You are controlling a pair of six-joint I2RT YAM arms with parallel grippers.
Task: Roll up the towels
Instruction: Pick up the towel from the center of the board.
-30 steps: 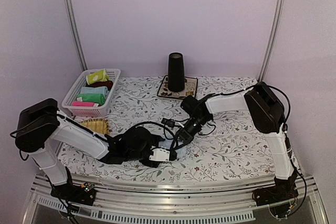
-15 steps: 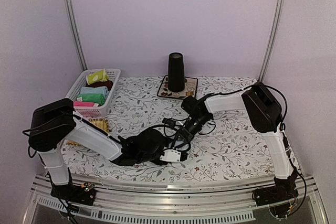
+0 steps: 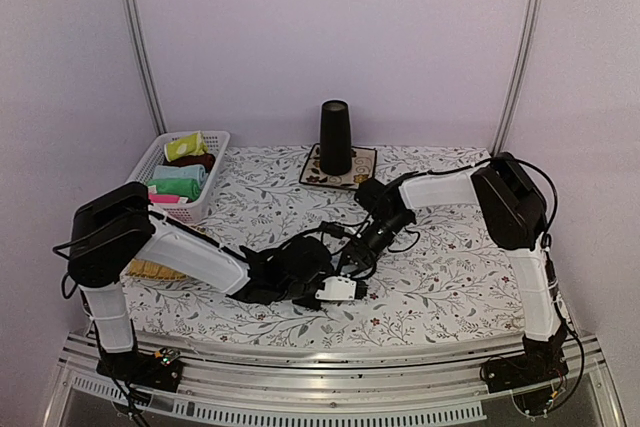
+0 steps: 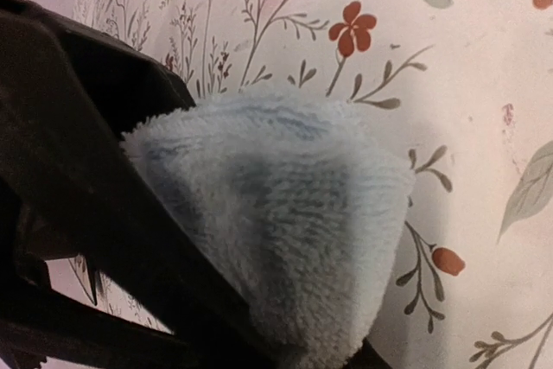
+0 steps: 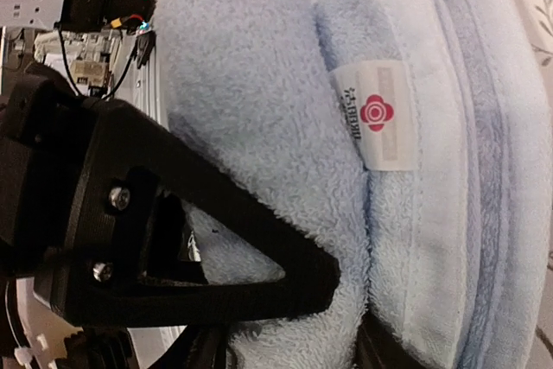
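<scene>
Meeting low over the middle of the flower-printed table point(image 3: 450, 277), both arms work on one light blue towel point(image 5: 259, 84). The left gripper point(image 3: 345, 285) pinches a fluffy folded corner; its wrist view shows the pile bulging past a dark finger point(image 4: 78, 153). The right gripper point(image 5: 354, 308) is opening at the towel's thick fold, with one black finger point(image 5: 225, 239) lying across the fleece beside a white sewn label point(image 5: 376, 114) bearing a red flower mark. From above, the towel is almost wholly hidden beneath the two grippers. A yellow-green towel point(image 3: 185, 147) lies in the white basket point(image 3: 140, 172) at far left, among other rolled cloths. At the back, a black cone point(image 3: 335, 135) stands on a flowered mat point(image 3: 362, 169).
</scene>
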